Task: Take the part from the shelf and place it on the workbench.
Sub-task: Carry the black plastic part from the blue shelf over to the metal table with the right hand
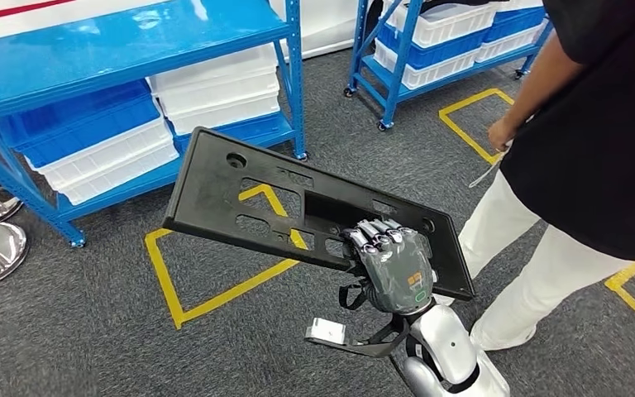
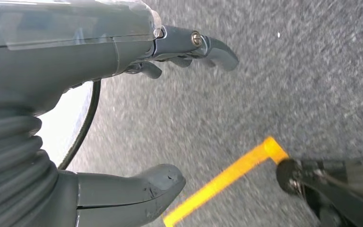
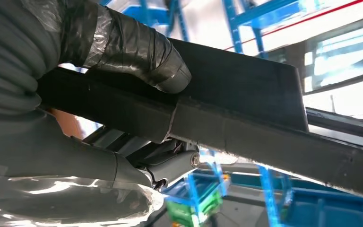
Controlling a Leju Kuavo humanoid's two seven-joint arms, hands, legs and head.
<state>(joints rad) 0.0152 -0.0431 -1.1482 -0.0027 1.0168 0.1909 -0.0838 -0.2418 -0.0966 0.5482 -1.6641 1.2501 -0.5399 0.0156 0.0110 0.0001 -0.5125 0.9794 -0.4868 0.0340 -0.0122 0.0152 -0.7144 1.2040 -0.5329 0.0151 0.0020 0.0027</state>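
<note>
A long flat black plastic part (image 1: 264,194) with cut-outs and round holes hangs tilted above the carpet in the head view. My right hand (image 1: 393,265) grips its near long edge, fingers hooked over the top face. In the right wrist view the thumb (image 3: 137,52) presses one face of the part (image 3: 246,113) while the fingers wrap the other. My left hand (image 2: 90,118) hangs over the grey carpet with thumb and fingers apart and nothing between them.
A blue shelf (image 1: 116,50) with white and blue bins stands at the left, a second blue rack (image 1: 446,41) further back. A person (image 1: 579,157) in a black top and white trousers stands close on the right. Yellow tape (image 1: 215,294) marks the grey carpet.
</note>
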